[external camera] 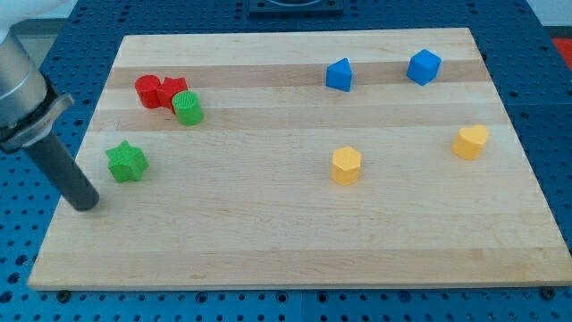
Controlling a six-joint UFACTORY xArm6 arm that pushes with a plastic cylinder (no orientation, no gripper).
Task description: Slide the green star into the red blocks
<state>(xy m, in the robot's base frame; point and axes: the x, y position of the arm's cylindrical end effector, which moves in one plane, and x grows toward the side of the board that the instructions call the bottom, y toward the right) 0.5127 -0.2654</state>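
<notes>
Wooden worktop [295, 224] on blue pegboard base [554, 134] fills most of the view, w/ the arm's grey housing [20, 94] entering from the view's upper left. Dark rod [63, 170] slants down from it toward the view's right; my tip [87, 204] sits on the worktop nr its left edge. No claw on this rig, just the rod end, so nothing is open, closed or gripping.

Green star [126, 161] lies just up and to the view's right of my tip, close but apart from it, no contact visible. Further toward the view's top from my tip, slightly right, sit two red blocks [160, 91] pressed together, exact shapes hard to read, the right one looks star-like. Green cylinder [188, 107] touches the red pair's lower right side. Green star is well short of the reds, w/ bare wood between.

Far to the view's right of my tip, approx. mid-worktop: yellow block [346, 165], roughly hexagonal. Beyond it nr the right edge, yellow heart-like block [470, 141]. Toward the view's top right of my tip, well apart from it: blue block [339, 74] w/ a peaked top, and blue cube-ish block [424, 66] further right, both nr the worktop's far edge.

Of all blocks, green star is nearest my tip; the blue and yellow ones are farthest
</notes>
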